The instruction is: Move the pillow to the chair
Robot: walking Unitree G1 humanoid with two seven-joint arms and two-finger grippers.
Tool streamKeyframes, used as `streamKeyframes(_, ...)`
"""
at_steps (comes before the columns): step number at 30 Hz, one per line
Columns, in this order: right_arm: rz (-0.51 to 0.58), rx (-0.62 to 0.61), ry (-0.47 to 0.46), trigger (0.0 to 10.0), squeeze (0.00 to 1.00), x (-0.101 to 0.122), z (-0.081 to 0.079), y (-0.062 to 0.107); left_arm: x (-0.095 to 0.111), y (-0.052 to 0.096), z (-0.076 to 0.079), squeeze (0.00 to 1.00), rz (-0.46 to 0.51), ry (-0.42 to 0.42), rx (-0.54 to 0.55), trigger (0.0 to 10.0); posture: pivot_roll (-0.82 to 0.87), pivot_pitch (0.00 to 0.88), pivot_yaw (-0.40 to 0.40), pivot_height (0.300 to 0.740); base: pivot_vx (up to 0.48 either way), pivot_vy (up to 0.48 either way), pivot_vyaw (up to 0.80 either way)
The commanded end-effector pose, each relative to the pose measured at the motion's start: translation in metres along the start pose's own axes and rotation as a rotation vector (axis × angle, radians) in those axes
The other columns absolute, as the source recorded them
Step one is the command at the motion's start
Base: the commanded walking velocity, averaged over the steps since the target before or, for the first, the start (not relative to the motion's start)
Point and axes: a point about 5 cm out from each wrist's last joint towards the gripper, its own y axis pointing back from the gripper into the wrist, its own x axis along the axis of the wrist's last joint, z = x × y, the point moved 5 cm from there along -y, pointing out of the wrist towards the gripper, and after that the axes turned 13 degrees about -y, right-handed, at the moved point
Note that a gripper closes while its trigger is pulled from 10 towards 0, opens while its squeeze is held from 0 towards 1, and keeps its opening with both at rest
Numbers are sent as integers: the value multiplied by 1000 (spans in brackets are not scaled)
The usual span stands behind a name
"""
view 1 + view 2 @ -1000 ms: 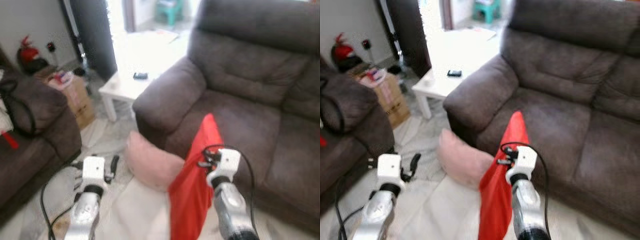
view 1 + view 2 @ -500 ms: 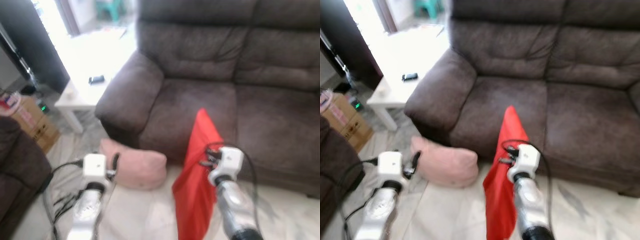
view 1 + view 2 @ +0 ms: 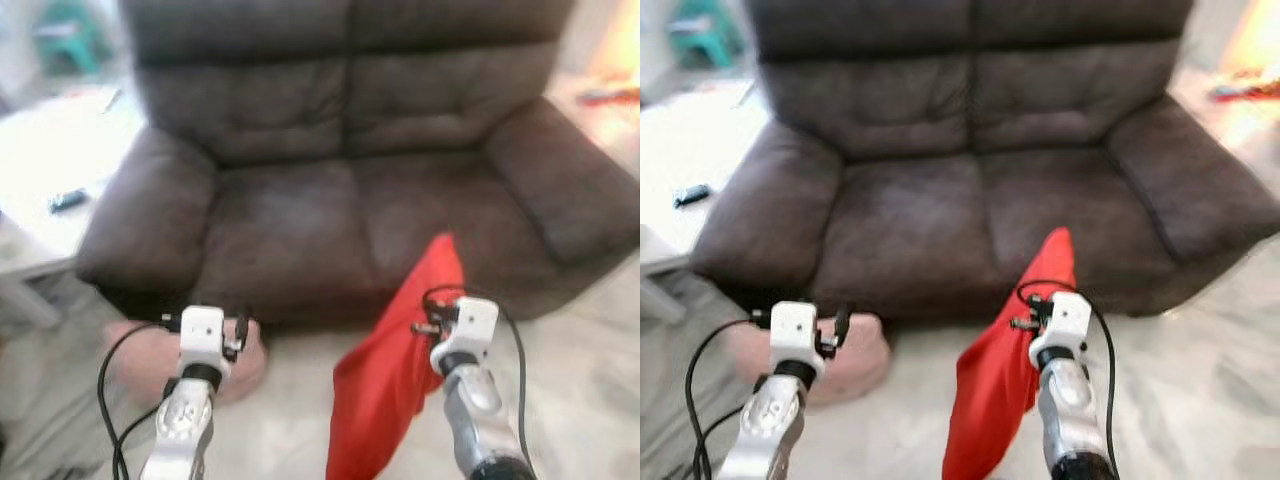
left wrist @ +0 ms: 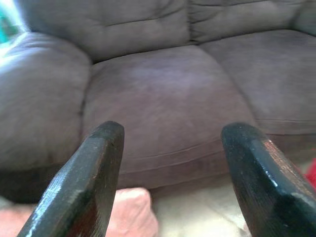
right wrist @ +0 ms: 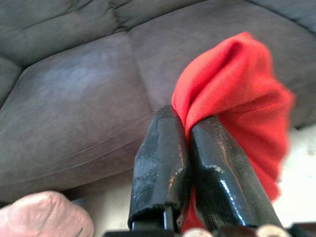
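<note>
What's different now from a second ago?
The robot turned to its right, so the sofa now sits straight ahead and the white table has slid to the left edge. Nothing was grabbed or dropped. The right gripper still pinches the red pillow, the left gripper stays open, and the pink pillow still lies on the floor.

Dark brown two-seat sofa [image 3: 970, 180] straight ahead, blurred. Right gripper [image 3: 1025, 310] raised before right seat cushion, red pillow [image 3: 1005, 370] hanging from it over pale floor [image 3: 1200, 370]. Left gripper [image 3: 838, 325] empty, above pink pillow [image 3: 855, 360] lying on floor against sofa base. White table [image 3: 680, 190] at far left, small dark object [image 3: 690, 194] on top.
</note>
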Motion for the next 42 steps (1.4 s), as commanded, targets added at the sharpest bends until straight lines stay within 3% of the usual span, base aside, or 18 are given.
streamKeyframes(1,120,65,18,10000,0,31,-17,-8,-3,1,-2,0,-16,9,10,10000,20,59,40,740,0,0,-800)
streamKeyframes(14,132,66,33,10000,0,34,-17,-8,-3,0,-1,0,-14,11,10,10000,14,59,37,740,0,0,-800)
streamKeyframes(19,138,52,83,10000,0,38,-12,-10,-3,0,-1,0,-14,10,12,10000,10,60,38,740,0,0,0)
streamKeyframes(22,142,39,127,10000,0,43,-7,-12,-3,-1,-1,0,-14,10,12,10000,7,59,39,740,0,0,0)
streamKeyframes(24,165,13,212,10000,0,59,4,-17,-3,-1,-1,0,-13,10,12,10000,5,58,39,740,0,0,0)
streamKeyframes(31,205,-16,347,10000,0,85,18,-23,-2,-2,-1,0,-11,9,15,10000,1,54,41,740,0,0,0)
streamKeyframes(35,198,49,362,10000,0,86,10,-26,-2,-2,-2,0,-10,8,12,10000,3,54,44,740,0,0,0)
streamKeyframes(37,174,148,372,10000,0,82,-4,-27,-2,-2,-3,0,-10,5,15,10000,5,55,45,740,0,0,0)
streamKeyframes(42,126,269,381,10000,0,76,-18,-28,-2,-3,-5,0,-8,1,17,10000,6,53,48,740,0,0,0)
